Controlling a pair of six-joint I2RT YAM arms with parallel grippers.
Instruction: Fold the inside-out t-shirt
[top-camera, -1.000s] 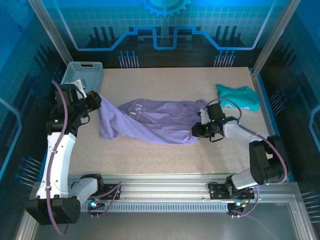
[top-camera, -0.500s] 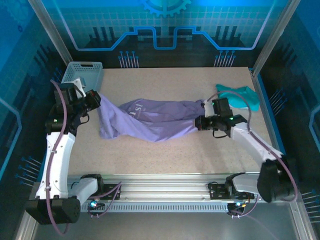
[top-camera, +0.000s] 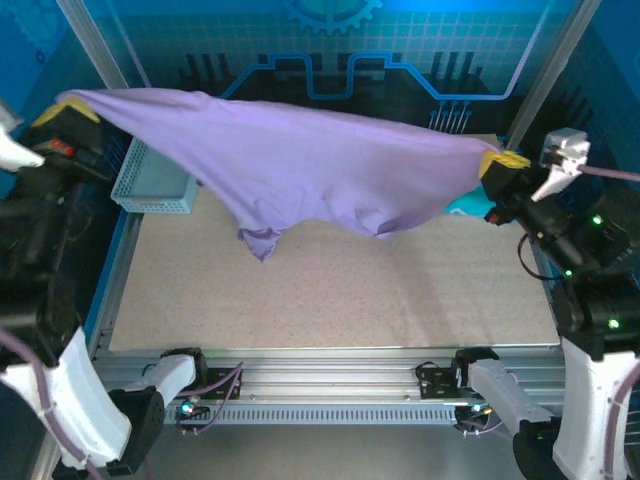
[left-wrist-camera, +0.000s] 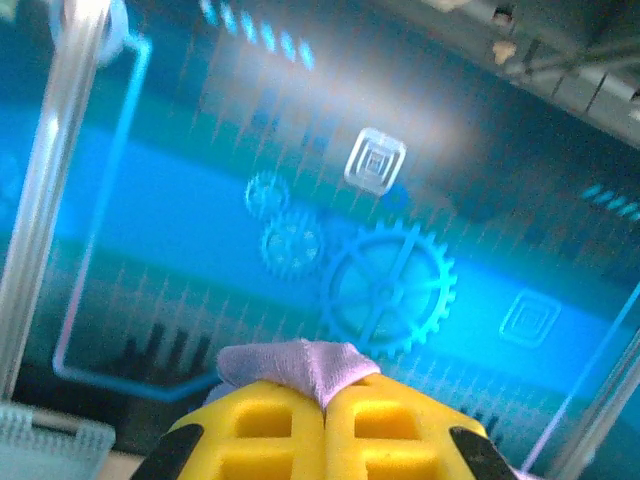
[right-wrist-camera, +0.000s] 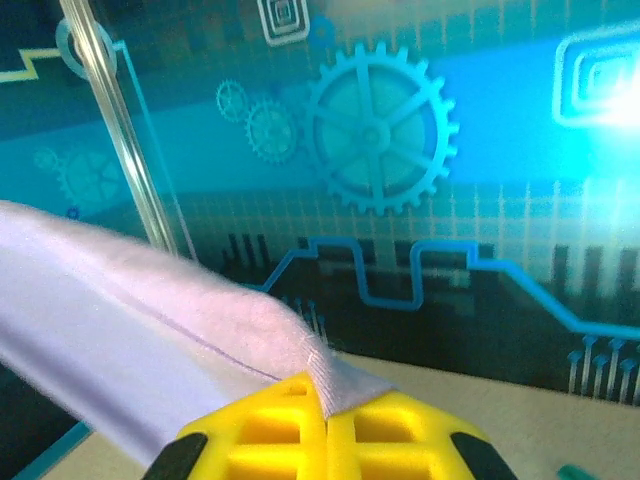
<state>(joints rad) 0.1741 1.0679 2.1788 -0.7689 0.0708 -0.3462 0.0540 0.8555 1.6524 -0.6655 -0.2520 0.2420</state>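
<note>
The inside-out t-shirt (top-camera: 300, 160), lavender and thin, hangs in the air above the table, stretched wide between both grippers. Its lower edge sags to a point (top-camera: 260, 243) over the table's left half. My left gripper (top-camera: 68, 106) is raised at the far left, shut on one end of the shirt. In the left wrist view its yellow fingertips (left-wrist-camera: 325, 400) pinch a small fold of the fabric (left-wrist-camera: 300, 362). My right gripper (top-camera: 503, 161) is raised at the right, shut on the other end. In the right wrist view its gripper (right-wrist-camera: 326, 405) clamps a seamed edge of the cloth (right-wrist-camera: 150, 320).
A light blue basket (top-camera: 152, 186) stands at the table's back left corner, partly behind the hanging shirt. A teal-green garment (top-camera: 464, 205) lies at the back right, just under my right gripper. Metal frame posts (top-camera: 545, 70) rise at the back corners.
Both arms have risen from the table, lifting the shirt from a crumpled strip into a wide hanging span. The right gripper closed on the shirt's right end.
</note>
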